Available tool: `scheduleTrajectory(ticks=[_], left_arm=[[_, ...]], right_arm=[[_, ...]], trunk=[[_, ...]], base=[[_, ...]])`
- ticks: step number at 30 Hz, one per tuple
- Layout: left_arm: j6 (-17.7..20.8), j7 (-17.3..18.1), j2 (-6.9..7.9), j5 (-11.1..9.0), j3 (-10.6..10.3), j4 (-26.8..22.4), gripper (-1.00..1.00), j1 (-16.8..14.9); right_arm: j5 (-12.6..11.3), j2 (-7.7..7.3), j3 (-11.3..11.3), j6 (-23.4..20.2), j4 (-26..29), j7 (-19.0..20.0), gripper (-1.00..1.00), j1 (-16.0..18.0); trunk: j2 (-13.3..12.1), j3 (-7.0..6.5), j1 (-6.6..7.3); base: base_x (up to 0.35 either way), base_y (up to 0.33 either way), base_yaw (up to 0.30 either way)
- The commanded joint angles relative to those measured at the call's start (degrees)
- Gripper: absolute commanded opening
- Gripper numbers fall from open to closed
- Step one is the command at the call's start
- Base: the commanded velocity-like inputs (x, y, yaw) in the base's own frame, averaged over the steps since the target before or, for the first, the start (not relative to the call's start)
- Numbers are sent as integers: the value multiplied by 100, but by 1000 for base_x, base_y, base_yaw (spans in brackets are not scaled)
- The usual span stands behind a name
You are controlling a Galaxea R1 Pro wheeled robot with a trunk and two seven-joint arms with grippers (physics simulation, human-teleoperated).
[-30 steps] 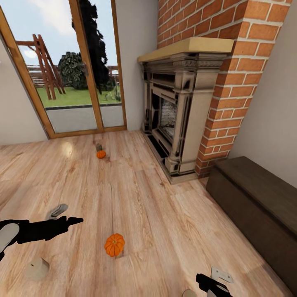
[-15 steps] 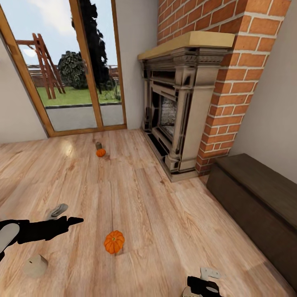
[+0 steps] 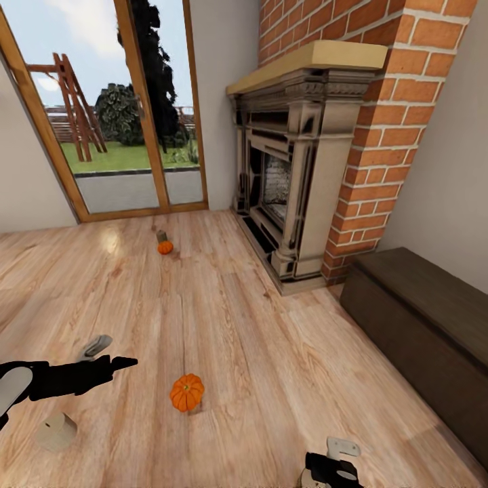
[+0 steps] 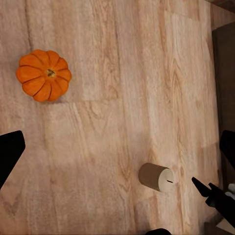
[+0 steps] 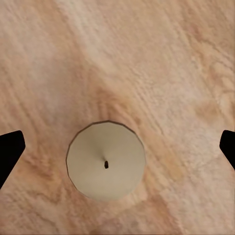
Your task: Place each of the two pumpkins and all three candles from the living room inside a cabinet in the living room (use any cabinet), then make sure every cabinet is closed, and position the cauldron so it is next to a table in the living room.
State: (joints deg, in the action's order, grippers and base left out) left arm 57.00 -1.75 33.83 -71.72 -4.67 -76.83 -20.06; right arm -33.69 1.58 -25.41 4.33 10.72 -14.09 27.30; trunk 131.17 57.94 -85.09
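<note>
1. While the right tool (image 5: pixel 117 147) is hanging over the floor (image 3: pixel 257 352), its two dark finger tips are showing at opposite edges of the right wrist view, spread wide and holding nothing.
2. A candle (image 5: pixel 105 160) is standing upright on the floor directly beneath that tool, wick up, lying between the two tips and touching neither.
3. Judged as handling: the candle is looking stiff, light and smooth-sided, so it may be slipping if pinched near the top rim; taking it across the round side wall, low on the body, is appearing soundest.
4. The left tool (image 4: pixel 117 147) is likewise standing wide open and empty, with a second candle (image 4: pixel 155 176) near it and the near pumpkin (image 3: pixel 187 392) lying apart.
5. The pumpkin is appearing rigid and ribbed, offering grip across its flanks.
6. A far pumpkin (image 3: pixel 165 247) is sitting near the glass door (image 3: pixel 122 108), and the cabinet (image 3: pixel 420 339) is standing closed beside the fireplace (image 3: pixel 291 169).
</note>
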Motion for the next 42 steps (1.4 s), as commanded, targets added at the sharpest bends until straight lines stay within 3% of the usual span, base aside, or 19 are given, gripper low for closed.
scheduleTrajectory(ticks=[1, 10, 18, 30, 42], left_arm=[[10, -18, 3, -26, -7, -4, 100, -5], [8, -18, 2, -26, -7, 3, 100, -4], [7, -18, 1, -26, -7, 12, 100, -4], [5, -18, -11, -26, -11, 4, 100, -1], [4, -18, -16, -26, -13, 2, 100, -2]], right_arm=[[-60, 5, -50, 24, -1, -24, 100, 4], [-23, 55, -59, 33, 0, -24, 100, 4], [261, 116, -52, 41, 0, -24, 100, 4], [284, 114, -51, 38, -9, -24, 100, 4], [284, 114, -51, 42, -18, -24, 100, 4]], trunk=[[44, 23, -22], [405, 185, -219], [726, 329, -395], [1207, 544, -658], [1223, 810, -689]], base=[[0, 0, 0], [0, 0, 0], [0, 0, 0], [0, 0, 0], [0, 0, 0]])
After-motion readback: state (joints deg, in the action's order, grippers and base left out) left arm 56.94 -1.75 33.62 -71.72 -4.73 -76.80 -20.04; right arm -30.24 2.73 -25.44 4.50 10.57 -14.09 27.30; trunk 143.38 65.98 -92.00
